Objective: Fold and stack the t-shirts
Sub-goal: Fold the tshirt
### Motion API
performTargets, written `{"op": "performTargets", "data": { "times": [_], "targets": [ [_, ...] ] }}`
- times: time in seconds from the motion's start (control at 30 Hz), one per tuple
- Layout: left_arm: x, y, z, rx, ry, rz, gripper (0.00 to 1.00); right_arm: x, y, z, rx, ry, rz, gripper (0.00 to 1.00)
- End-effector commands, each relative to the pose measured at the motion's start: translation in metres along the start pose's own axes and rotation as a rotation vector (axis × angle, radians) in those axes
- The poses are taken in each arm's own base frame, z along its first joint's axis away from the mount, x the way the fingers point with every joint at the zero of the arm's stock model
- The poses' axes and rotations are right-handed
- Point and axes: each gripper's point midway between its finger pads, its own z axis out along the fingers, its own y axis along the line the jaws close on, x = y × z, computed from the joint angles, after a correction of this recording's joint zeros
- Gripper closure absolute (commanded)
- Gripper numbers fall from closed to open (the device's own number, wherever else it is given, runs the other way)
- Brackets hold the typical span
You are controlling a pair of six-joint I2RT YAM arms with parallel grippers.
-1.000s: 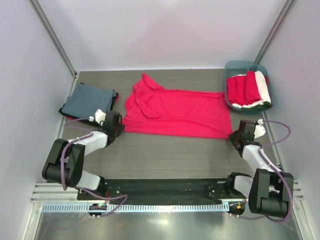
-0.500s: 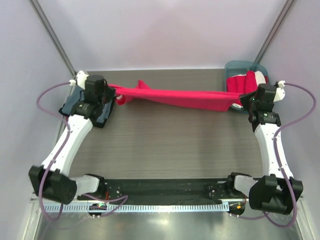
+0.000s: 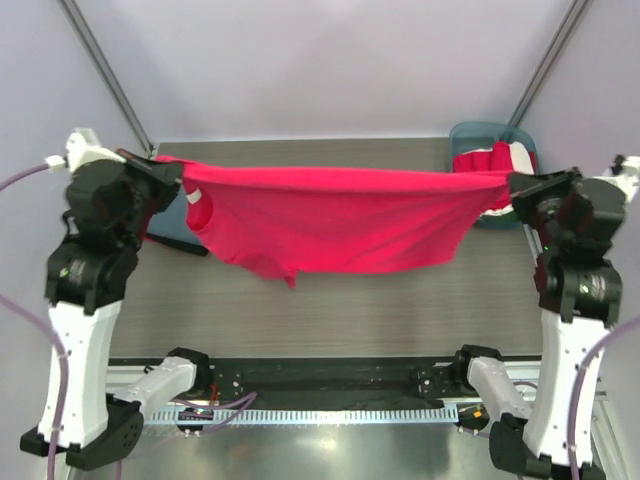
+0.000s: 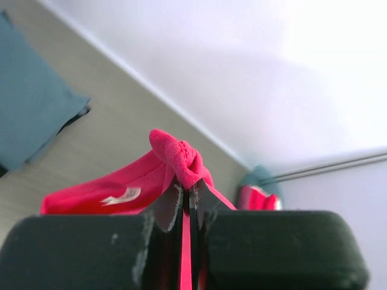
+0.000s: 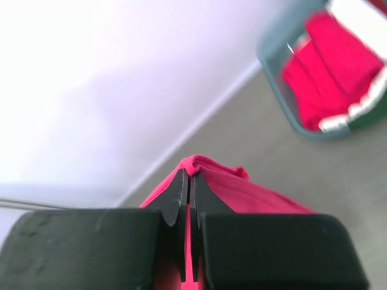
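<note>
The crimson-red t-shirt hangs stretched in the air between both grippers, above the table. My left gripper is shut on its left corner; the bunched red cloth shows between the jaws in the left wrist view. My right gripper is shut on its right corner, red cloth pinched at the fingertips. A folded slate blue-grey t-shirt lies on the table at the far left, mostly hidden by the left arm in the top view. More red and white shirts sit in the teal tub.
The teal plastic tub stands at the back right corner; it also shows in the right wrist view. White walls close in the table on three sides. The arm bases and a black rail sit at the near edge.
Both arms have risen and pulled apart, lifting the red t-shirt off the table. It went from lying flat to hanging spread in the air between the grippers.
</note>
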Motion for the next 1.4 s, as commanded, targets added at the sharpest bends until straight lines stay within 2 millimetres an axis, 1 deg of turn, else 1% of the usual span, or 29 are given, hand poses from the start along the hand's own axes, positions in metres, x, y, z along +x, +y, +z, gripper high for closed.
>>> {"op": "performTargets", "data": {
  "times": [0.0, 0.1, 0.2, 0.33, 0.37, 0.43, 0.47, 0.53, 0.57, 0.6, 0.63, 0.67, 0.7, 0.73, 0.77, 0.8, 0.9, 0.97, 1.0, 1.03, 1.07, 1.1, 1.13, 1.17, 1.2, 1.23, 1.27, 1.3, 1.37],
  "targets": [
    [-0.036, -0.013, -0.049, 0.063, -0.071, 0.01, 1.0, -0.031, 0.02, -0.043, -0.046, -0.096, -0.042, 0.99],
    [-0.042, -0.019, -0.047, 0.057, -0.075, 0.027, 1.0, -0.048, 0.029, -0.053, -0.051, -0.15, -0.054, 0.99],
    [-0.032, -0.016, -0.026, 0.02, -0.041, 0.042, 1.0, -0.047, 0.03, -0.039, -0.036, -0.123, -0.06, 0.99],
    [-0.012, -0.015, 0.015, -0.009, -0.005, 0.047, 1.0, -0.034, 0.03, 0.001, -0.038, -0.054, -0.044, 0.99],
    [-0.004, -0.013, 0.031, -0.035, 0.018, 0.059, 1.0, -0.029, 0.028, 0.016, -0.026, -0.032, -0.04, 0.99],
    [-0.004, -0.02, 0.047, -0.032, 0.022, 0.056, 1.0, -0.026, 0.036, 0.03, -0.057, -0.007, -0.027, 0.99],
    [0.001, -0.019, 0.066, -0.053, 0.039, 0.061, 1.0, -0.022, 0.033, 0.049, -0.034, 0.022, -0.024, 0.99],
    [-0.004, -0.03, 0.077, -0.036, 0.045, 0.051, 1.0, -0.028, 0.047, 0.062, -0.062, 0.029, -0.023, 0.99],
    [-0.02, -0.042, 0.078, -0.015, 0.015, 0.038, 1.0, -0.031, 0.051, 0.068, -0.064, 0.036, -0.021, 0.99],
    [-0.02, -0.046, 0.093, -0.023, 0.024, 0.034, 1.0, -0.037, 0.059, 0.081, -0.071, 0.037, -0.017, 0.99],
    [-0.021, -0.051, 0.1, -0.017, 0.031, 0.032, 1.0, -0.041, 0.064, 0.086, -0.078, 0.038, -0.012, 0.99],
    [-0.044, -0.069, 0.093, 0.028, -0.015, 0.015, 1.0, -0.045, 0.071, 0.089, -0.09, 0.035, -0.013, 0.99],
    [-0.038, -0.069, 0.113, 0.012, 0.003, 0.023, 1.0, -0.052, 0.08, 0.098, -0.102, 0.03, -0.003, 0.99],
    [-0.042, -0.074, 0.117, 0.024, -0.003, 0.02, 1.0, -0.056, 0.086, 0.1, -0.116, 0.026, 0.0, 0.99],
    [-0.055, -0.087, 0.113, 0.073, -0.016, 0.002, 1.0, -0.057, 0.09, 0.105, -0.124, 0.035, 0.0, 0.99],
    [-0.051, -0.088, 0.129, 0.077, -0.001, 0.0, 1.0, -0.061, 0.096, 0.113, -0.132, 0.037, 0.01, 0.99],
    [-0.052, -0.089, 0.147, 0.104, 0.012, -0.016, 1.0, -0.056, 0.102, 0.126, -0.154, 0.073, 0.016, 0.99],
    [-0.044, -0.08, 0.16, 0.091, 0.034, -0.012, 1.0, -0.045, 0.094, 0.143, -0.133, 0.113, 0.013, 0.99],
    [-0.026, -0.067, 0.176, 0.068, 0.071, -0.003, 1.0, -0.035, 0.086, 0.152, -0.121, 0.14, 0.009, 0.99],
    [-0.022, -0.063, 0.176, 0.068, 0.074, 0.001, 1.0, -0.028, 0.08, 0.157, -0.113, 0.153, 0.002, 0.99],
    [-0.01, -0.052, 0.183, 0.052, 0.094, 0.01, 1.0, -0.022, 0.075, 0.161, -0.11, 0.165, -0.001, 0.99],
    [-0.007, -0.051, 0.188, 0.069, 0.079, 0.01, 1.0, -0.004, 0.06, 0.172, -0.1, 0.2, -0.002, 0.99],
    [0.024, -0.019, 0.202, 0.001, 0.137, 0.019, 1.0, 0.006, 0.05, 0.176, -0.089, 0.214, -0.007, 0.99],
    [0.028, -0.013, 0.199, 0.001, 0.135, 0.02, 1.0, 0.013, 0.042, 0.176, -0.081, 0.222, -0.005, 0.99],
    [0.032, -0.009, 0.203, 0.012, 0.125, 0.017, 1.0, 0.035, 0.02, 0.185, -0.049, 0.256, -0.005, 0.99],
    [0.062, 0.021, 0.21, -0.045, 0.181, 0.023, 1.0, 0.045, 0.009, 0.187, -0.037, 0.274, -0.007, 0.99],
    [0.067, 0.026, 0.207, -0.044, 0.184, 0.022, 1.0, 0.054, -0.002, 0.189, -0.022, 0.283, -0.011, 0.99],
    [0.096, 0.051, 0.211, -0.071, 0.239, 0.02, 1.0, 0.076, -0.03, 0.194, 0.035, 0.315, -0.018, 0.99],
    [0.119, 0.073, 0.209, -0.092, 0.272, 0.01, 1.0, 0.097, -0.055, 0.195, 0.076, 0.344, -0.018, 0.99]
  ]
}}
